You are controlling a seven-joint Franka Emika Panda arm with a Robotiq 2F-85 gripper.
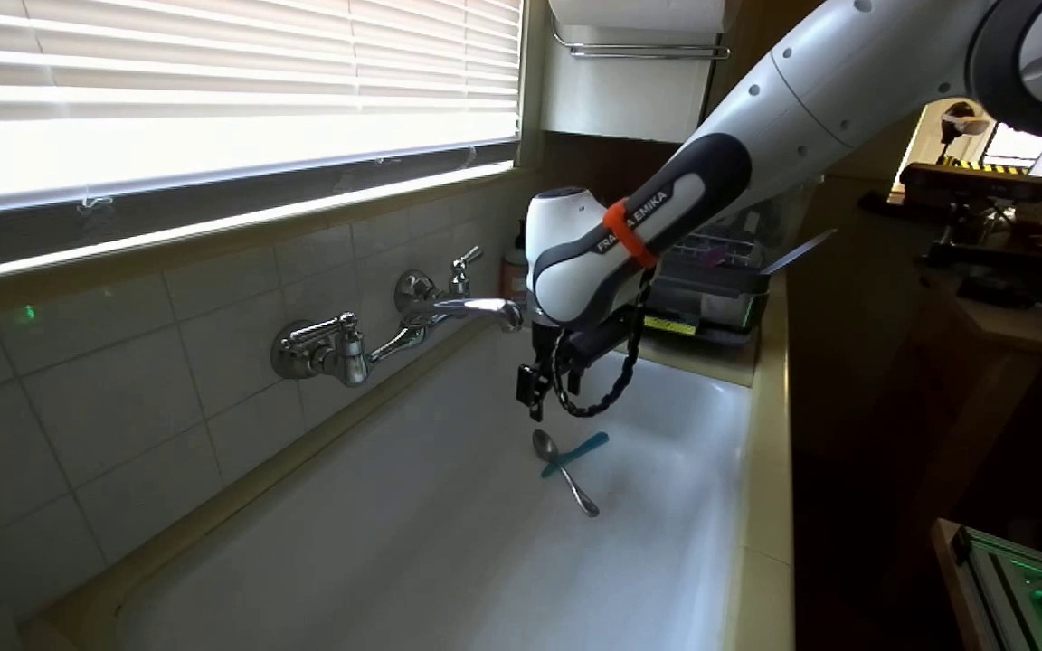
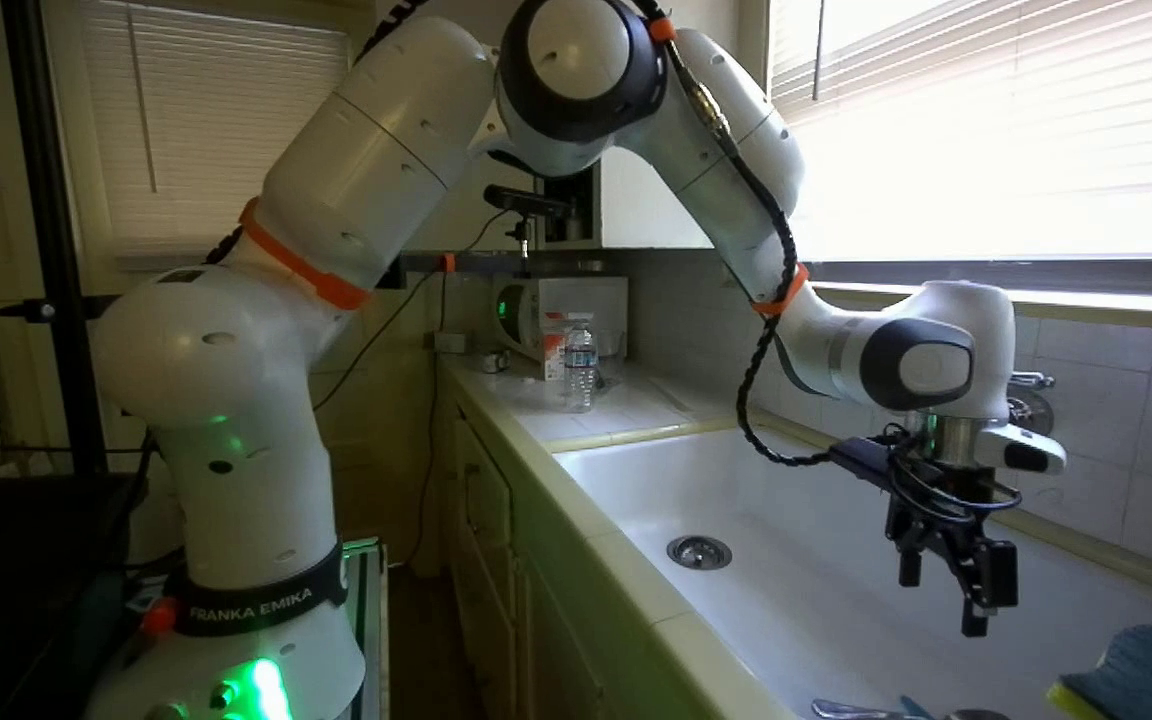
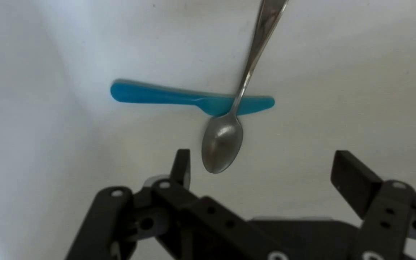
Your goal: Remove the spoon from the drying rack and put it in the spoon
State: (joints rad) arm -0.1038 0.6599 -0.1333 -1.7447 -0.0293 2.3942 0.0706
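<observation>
The spoon is dark-grey metal and lies in the white sink, crossing over a short bright blue knife. In the wrist view the spoon's bowl points toward my jaws and its handle runs off the top edge. In an exterior view only part of the spoon shows at the bottom edge. My gripper is open and empty, pointing down above the sink. It also shows in both exterior views. The spoon's bowl tip appears nearer the left finger. The dark drying rack stands beyond the sink's far end.
A chrome faucet reaches over the sink from the tiled wall, close to my wrist. The sink's yellowish rim runs along one side. A drain and a blue-grey cloth-like item show in an exterior view. A blade sticks out of the rack.
</observation>
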